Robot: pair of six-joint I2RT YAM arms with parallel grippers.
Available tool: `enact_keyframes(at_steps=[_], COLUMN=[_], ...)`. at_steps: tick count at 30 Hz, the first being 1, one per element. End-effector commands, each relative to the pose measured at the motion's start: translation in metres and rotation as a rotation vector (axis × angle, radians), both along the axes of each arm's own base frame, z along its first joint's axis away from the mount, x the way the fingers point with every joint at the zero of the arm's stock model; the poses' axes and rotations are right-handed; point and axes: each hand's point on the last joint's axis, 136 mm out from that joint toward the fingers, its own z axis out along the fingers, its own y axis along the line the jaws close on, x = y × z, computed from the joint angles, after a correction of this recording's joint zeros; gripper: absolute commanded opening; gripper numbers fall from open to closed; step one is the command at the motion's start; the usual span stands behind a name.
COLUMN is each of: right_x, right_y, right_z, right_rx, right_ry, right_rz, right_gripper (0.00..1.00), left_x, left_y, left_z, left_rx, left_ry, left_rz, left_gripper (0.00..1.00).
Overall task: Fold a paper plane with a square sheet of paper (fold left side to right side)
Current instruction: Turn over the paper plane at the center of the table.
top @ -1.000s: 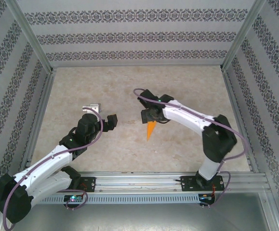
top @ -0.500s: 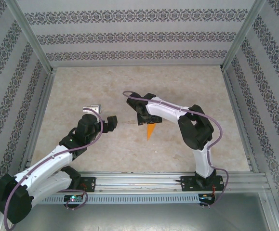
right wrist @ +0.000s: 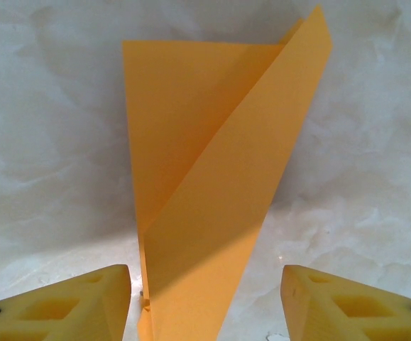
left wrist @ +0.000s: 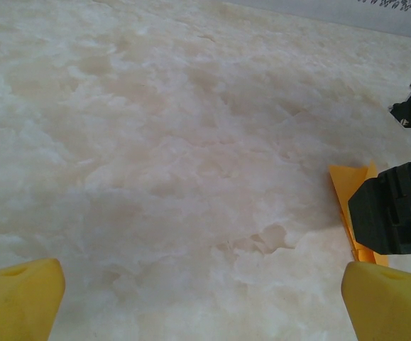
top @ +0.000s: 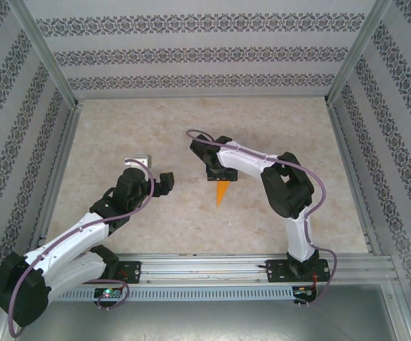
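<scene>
Folded to a slim dart, the orange paper plane [right wrist: 212,177] lies near the middle of the pale, marbled bench [top: 120,135], with the right claw [top: 219,173] poised over it and the left claw [top: 165,182] waiting off to its left, near but apart. In the right wrist view the paper's narrowing end runs down between the claw's two yellow fingers [right wrist: 56,305], which stand apart on either side and touch nothing. One long layer crosses the other, and its raised flap [right wrist: 301,78] lifts clear at the far corner. The left claw is spread to its widest and holds nothing, and its wrist view catches a slice of orange beside the dark body of the other arm. The step in hand appears to be bringing one side over onto the other along the centre crease, and it looks unfinished, since the upper layer has yet to lie flat. To do it well, the right claw should come down square to the crease and take only the loose layer near its free edge. It should then lay that edge onto its partner before any pressure goes on. Thin paper on a smooth bench will likely slide or buckle, so the idle left claw could usefully pin the lower layer first.
</scene>
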Motion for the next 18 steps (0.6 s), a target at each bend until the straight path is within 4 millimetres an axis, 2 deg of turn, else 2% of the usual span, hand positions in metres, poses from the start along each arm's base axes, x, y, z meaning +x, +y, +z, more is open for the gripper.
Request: enact_keyframes(at_steps=[1,10,18], right_x=[-0.0040,-0.0083,-0.0091], right_y=[-0.0051,-0.0100,-0.0119], right_z=[-0.0121,-0.0214,-0.0210], right_rx=[-0.016,-0.031,-0.033], right_ry=[0.027,0.050,0.050], right_rz=[-0.022,-0.033,-0.035], right_gripper=[0.56,0.47,0.36], left_x=[0.0022,0.0027,0.0037], left_y=[0.0042,0.0035,0.0038], left_z=[-0.0010,0.0004,0.0027], left_rx=[0.007,0.004,0.004], left_ry=[0.005,0.008,0.004], left_rz=[0.008,0.003,0.004], left_gripper=[1.00,1.00,1.00])
